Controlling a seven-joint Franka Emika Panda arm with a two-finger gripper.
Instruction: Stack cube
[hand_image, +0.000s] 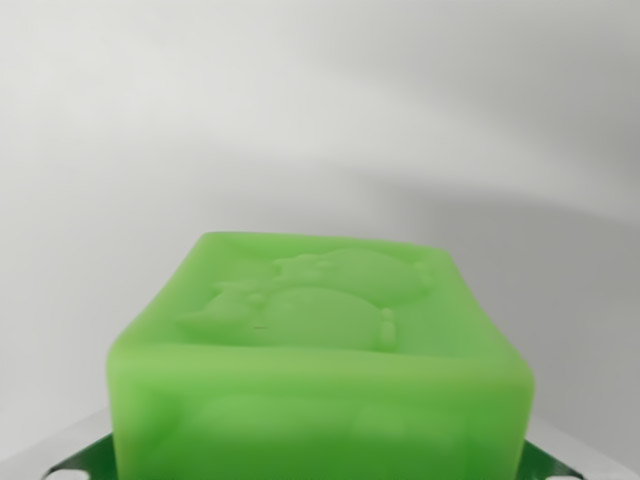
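We see one green cube (318, 360) filling the near centre of the wrist view, close under the camera, its embossed face turned up. It sits square to us, one side face toward the lens, with no clear long axis. The gripper fingers are in view at the bottom edge, on either side of the cube, so the cube appears grasped. No second cube shows; stacking appears undone.

A plain white surface (320, 120) fills the background, crossed by a soft shadow.
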